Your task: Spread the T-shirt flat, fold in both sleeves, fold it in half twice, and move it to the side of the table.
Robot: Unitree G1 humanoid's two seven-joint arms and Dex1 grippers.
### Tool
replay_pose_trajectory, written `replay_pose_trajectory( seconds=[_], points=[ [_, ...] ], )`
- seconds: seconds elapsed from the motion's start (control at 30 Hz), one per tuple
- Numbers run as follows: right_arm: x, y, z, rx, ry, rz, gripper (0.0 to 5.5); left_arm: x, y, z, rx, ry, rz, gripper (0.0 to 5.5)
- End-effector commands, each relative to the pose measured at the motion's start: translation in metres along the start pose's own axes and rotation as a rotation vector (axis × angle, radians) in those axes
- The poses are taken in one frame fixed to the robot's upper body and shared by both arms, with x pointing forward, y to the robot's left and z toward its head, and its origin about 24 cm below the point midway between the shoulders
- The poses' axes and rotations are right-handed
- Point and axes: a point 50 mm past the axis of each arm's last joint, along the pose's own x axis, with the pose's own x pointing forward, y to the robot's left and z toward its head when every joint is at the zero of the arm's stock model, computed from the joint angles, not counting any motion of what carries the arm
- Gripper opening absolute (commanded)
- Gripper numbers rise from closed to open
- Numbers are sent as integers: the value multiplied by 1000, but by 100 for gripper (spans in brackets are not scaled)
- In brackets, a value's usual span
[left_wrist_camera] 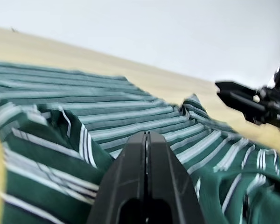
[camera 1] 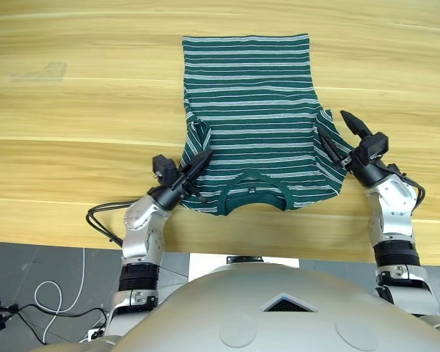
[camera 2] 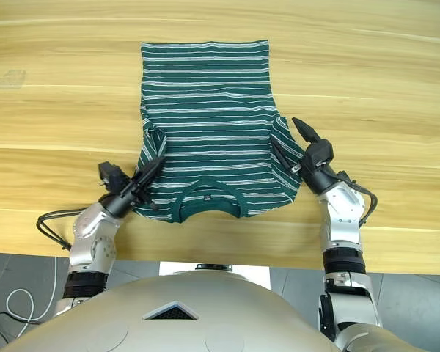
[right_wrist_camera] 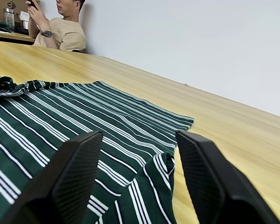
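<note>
- T-shirt [camera 1: 253, 103], dark green with thin white stripes, lies on the wooden table [camera 1: 73, 110] in front of the robot
- Collar [camera 1: 254, 192] on the near side, close to the table's front edge; hem [camera 1: 246, 38] on the far side
- Body of the shirt mostly flat; a few shallow ripples across the middle
- Left sleeve [camera 1: 198, 132] turned in over the body, bunched a little at the fold
- Right sleeve [right_wrist_camera: 149, 186] also turned in, lying over the shirt's right edge
- Left gripper [camera 1: 205, 157] low at the shirt's near left shoulder, tips over the cloth edge; fingers pressed tight together, and the left wrist view shows no cloth pinched between them
- Right gripper [camera 1: 331, 122] at the shirt's right edge beside the folded sleeve; fingers spread wide, holding nothing, striped cloth lying between and beyond them in the right wrist view
- Black cable [camera 1: 103, 216] loops over the table's front edge by the left arm
</note>
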Motion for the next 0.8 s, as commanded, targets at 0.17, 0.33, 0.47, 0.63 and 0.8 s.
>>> replay_pose_trajectory(
  seconds=[0.17, 0.33, 0.47, 0.63, 0.8],
  points=[
    [2, 2, 3, -33, 3, 10, 290, 5, 5, 21, 7, -135, 22, 2],
    [-2, 7, 14, -31, -29, 6, 290, 9, -3, 26, -33, -181, 12, 2],
    [0, 9, 14, -25, -26, -1, 290, 21, 0, 7, -59, -60, 66, 2],
    [-2, 7, 10, -18, -7, -14, 290, 19, 4, -1, -83, -4, 96, 2],
    [-2, 6, 5, -11, 10, -17, 290, 19, 4, 0, -36, -14, 70, 22]
  ],
)
